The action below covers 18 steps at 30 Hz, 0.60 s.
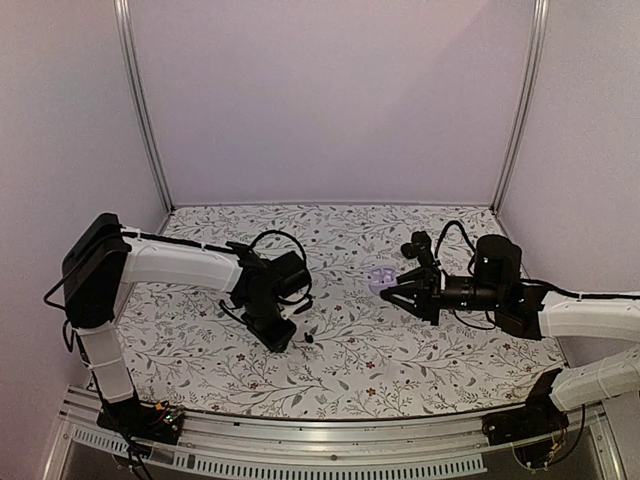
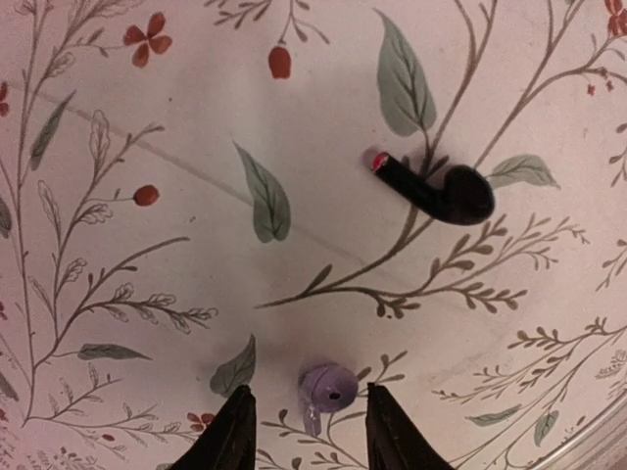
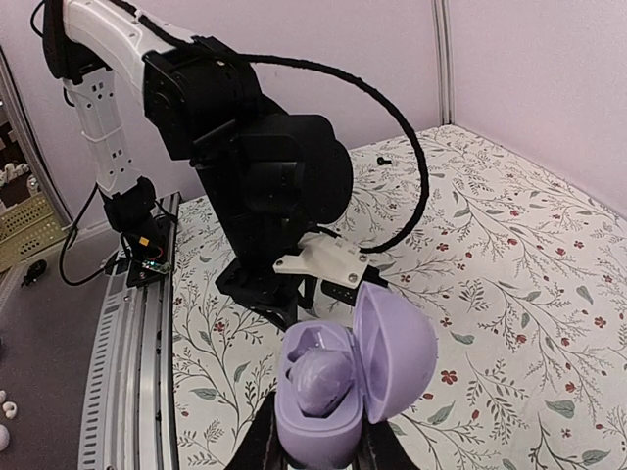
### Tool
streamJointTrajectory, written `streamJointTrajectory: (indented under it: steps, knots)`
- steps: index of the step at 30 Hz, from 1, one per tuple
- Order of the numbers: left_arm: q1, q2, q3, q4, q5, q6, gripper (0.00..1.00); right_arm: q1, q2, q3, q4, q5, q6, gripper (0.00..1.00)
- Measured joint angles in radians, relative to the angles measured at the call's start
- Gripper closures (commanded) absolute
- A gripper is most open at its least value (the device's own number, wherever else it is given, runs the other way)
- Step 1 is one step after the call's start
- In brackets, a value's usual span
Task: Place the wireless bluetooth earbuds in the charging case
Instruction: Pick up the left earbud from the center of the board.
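Near the middle of the table: the black earbud (image 1: pixel 311 337) lies on the flowered cloth (image 1: pixel 400 370), a little toward the near edge and just beside the left gripper (image 1: pixel 281 336).
Earbud, overhead view: only a dark speck, and I cannot tell which way it points.
Earbud, left wrist view: here the black earbud (image 2: pixel 441 192) shows plainly. Its long axis runs on a slant, with the thin stem and its pink-red tip toward the upper left and the rounded head toward the lower right. It lies flat and well apart from the fingers (image 2: pixel 235 436).
Left gripper: the left gripper (image 2: pixel 312 436) points down at the cloth, released, with its two fingers standing apart.
Lavender piece: a lavender piece (image 2: pixel 329 388) with a round head, a dark dot and a short stub sits between those fingertips. There is a gap on one side at least. Only the left wrist camera shows it.
Charging case, overhead view: the charging case (image 1: pixel 381 278) is a pale lavender blob at the tips of the right gripper (image 1: pixel 388 288), around the table's centre. I cannot tell whether it rests on the cloth.
Charging case, right wrist view: the charging case (image 3: pixel 338 387) is lavender all over and stands upright with its mouth facing up. The lid is swung open to the right of the picture. A rounded lavender shape sits in the well, and I cannot tell whether it is an earbud.
Right gripper: the right gripper (image 3: pixel 323 448) is clenched on the lower body of the case, a finger on each side.
Left arm (image 3: pixel 255 157): it looms black behind the case in the right wrist view.
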Motion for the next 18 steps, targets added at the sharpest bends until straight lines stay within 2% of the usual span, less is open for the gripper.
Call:
streamJointTrajectory:
  steps: [10, 18]
  knots:
    - [-0.010, 0.075, 0.067, -0.049, -0.012, 0.061, 0.66, 0.000, -0.012, -0.011, -0.002, 0.004, 0.000, 1.00]
    - [-0.017, 0.097, 0.096, -0.090, -0.011, 0.091, 0.77, 0.000, -0.016, -0.018, -0.003, 0.005, 0.000, 1.00]
